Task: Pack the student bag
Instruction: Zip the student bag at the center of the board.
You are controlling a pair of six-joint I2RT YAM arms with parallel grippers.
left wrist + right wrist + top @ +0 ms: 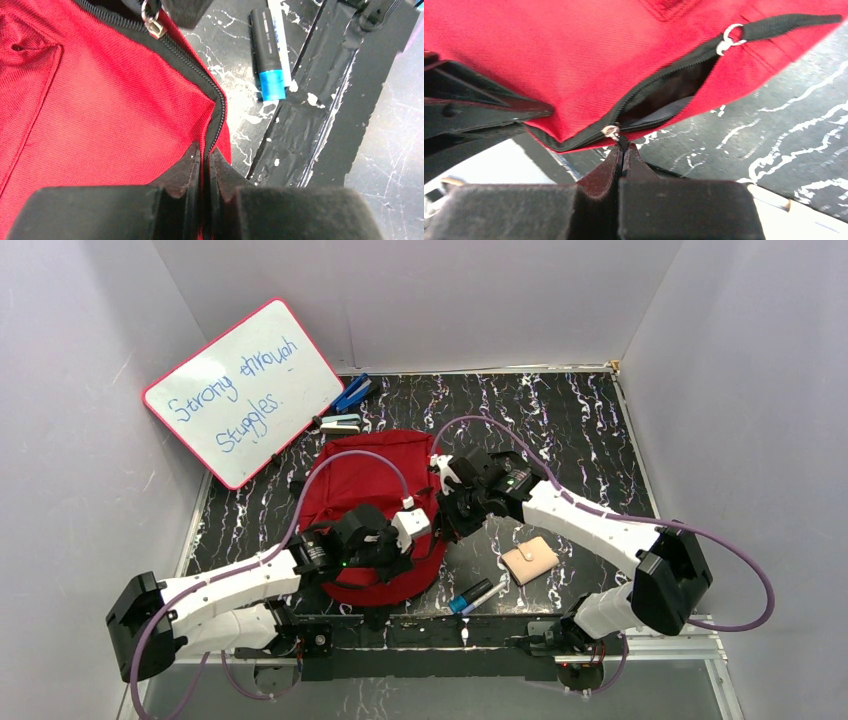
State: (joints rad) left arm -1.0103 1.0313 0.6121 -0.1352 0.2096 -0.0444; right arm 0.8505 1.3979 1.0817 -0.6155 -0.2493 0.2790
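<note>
Currently: student bag (360, 475), zipper (218, 112) running between pincers; left pincer (206, 157) clenched on bag's edge, right pincer (623, 150) clenched on zipper pull (613, 132).

The upper frame is filled by the red student bag (549, 50). Its black zipper (659, 80) is seen partly open, running from lower centre toward the upper right. At bottom centre, the zipper pull (612, 131) is pinched by the closed right gripper (623, 152). A marbled black table (784, 130) is shown at lower right.

Bright, even light; glare whitens the table (248, 102) beside the student bag (100, 125).
</note>
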